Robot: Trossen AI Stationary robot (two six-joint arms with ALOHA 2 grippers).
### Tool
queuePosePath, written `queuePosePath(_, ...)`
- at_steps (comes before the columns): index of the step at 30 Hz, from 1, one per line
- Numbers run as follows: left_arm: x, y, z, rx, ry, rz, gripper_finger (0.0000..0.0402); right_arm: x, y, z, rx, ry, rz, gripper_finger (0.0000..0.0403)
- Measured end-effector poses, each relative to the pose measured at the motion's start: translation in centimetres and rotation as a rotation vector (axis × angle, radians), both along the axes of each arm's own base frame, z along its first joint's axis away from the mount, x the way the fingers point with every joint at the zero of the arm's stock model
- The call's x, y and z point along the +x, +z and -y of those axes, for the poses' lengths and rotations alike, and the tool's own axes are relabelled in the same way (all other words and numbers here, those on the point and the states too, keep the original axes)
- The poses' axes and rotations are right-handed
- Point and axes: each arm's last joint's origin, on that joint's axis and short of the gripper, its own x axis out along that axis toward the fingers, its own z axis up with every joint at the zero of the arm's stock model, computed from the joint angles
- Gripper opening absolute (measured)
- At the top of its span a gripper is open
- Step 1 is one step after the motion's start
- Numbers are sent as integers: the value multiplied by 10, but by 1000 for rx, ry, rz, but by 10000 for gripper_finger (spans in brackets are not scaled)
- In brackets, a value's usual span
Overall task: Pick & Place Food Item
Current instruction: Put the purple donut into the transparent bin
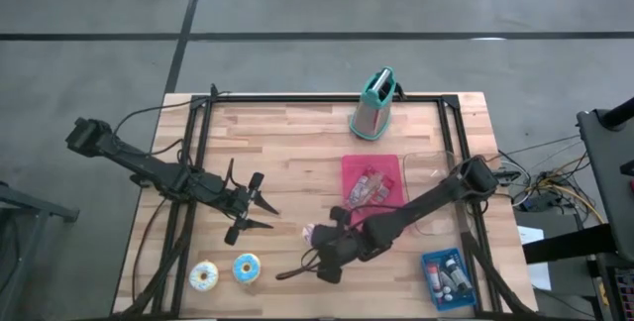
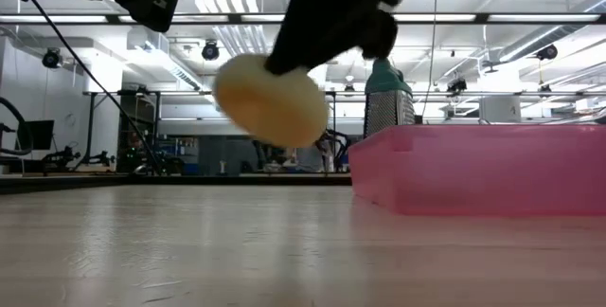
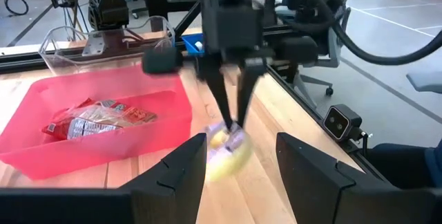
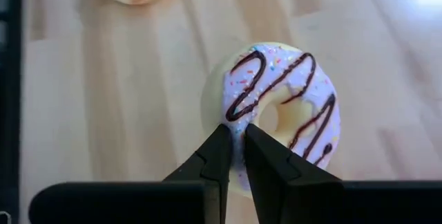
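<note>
R hand (image 4: 235, 156) pinching rim of lilac donut (image 4: 283, 110), lifted off table (image 2: 284, 250); L hand (image 1: 260, 205) part open, empty.

Grey concrete floor (image 1: 297, 4) crossed by dark seams; long white ceiling light strips (image 2: 492, 20) overhead; dark metal racks (image 2: 133, 127) at the far wall; grey office chair (image 3: 331, 51) beside.
</note>
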Motion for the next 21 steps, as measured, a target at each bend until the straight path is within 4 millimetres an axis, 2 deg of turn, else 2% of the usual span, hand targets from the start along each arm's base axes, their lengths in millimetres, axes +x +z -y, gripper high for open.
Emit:
queuePosePath(7, 0, 0, 0, 0, 0, 0, 181, -12, 53, 6, 24, -203, -154, 36)
queuePosePath(13, 0, 0, 0, 0, 0, 0, 181, -32, 92, 9, -59, -323, -215, 36)
queuePosePath(18, 0, 0, 0, 0, 0, 0, 181, -54, 112, 11, -76, -451, -308, 36)
queuePosePath(21, 0, 0, 0, 0, 0, -1, 181, -60, 123, 10, -36, -439, -267, 36)
